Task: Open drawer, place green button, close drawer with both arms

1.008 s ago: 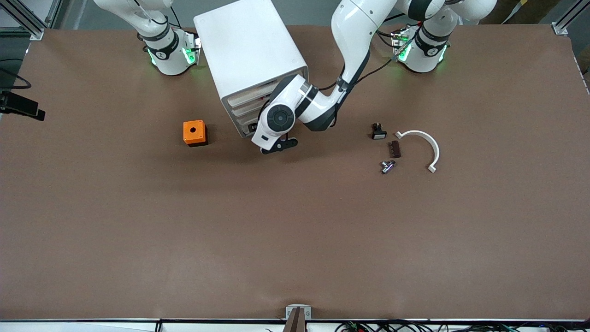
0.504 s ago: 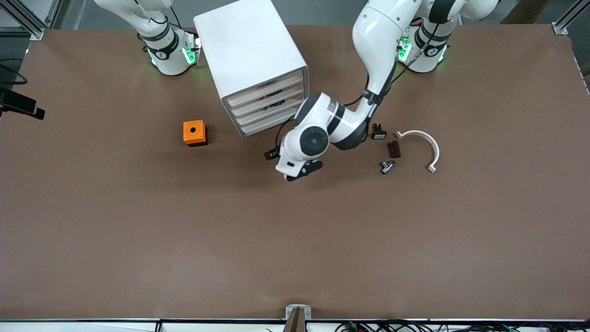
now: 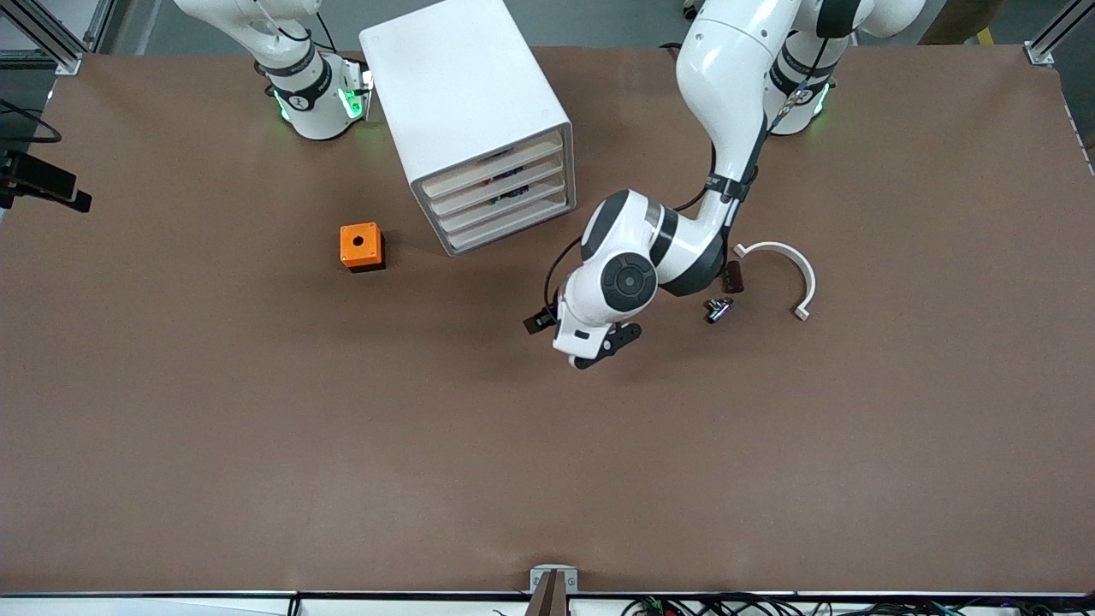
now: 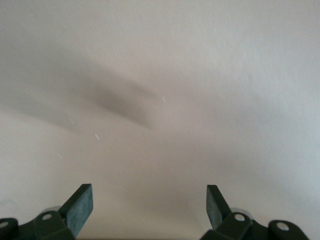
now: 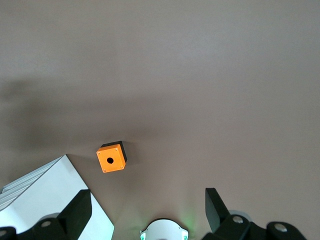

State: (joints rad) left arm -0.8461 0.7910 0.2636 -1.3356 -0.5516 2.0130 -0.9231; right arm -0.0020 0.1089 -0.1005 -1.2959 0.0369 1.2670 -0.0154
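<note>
The left gripper [image 3: 590, 346] hangs over bare table [image 3: 547, 479], nearer the front camera than everything else; its two fingers [image 4: 80, 207] stand apart with nothing between them. Farther back, toward the left arm's end, lie three small loose parts close together: one metal fitting [image 3: 719, 309], one dark brown block [image 3: 732, 276] just beyond it, partly under the left arm [image 3: 684, 248], and one white curved clip [image 3: 787, 272] beside both. The button cannot be seen in any view.

One orange cube [image 3: 361, 246] with a round hole sits toward the right arm's end, apart from the cabinet [image 3: 466, 111]. The cabinet, one white box, stands farther back between the two bases, and holds four drawers [image 3: 505, 201] stacked, all pushed in.

The right gripper [image 5: 145, 212] is high over the table near its own base, looking down on the cube and a cabinet corner; its fingers are spread and empty. The right arm [image 3: 282, 51] waits there.
</note>
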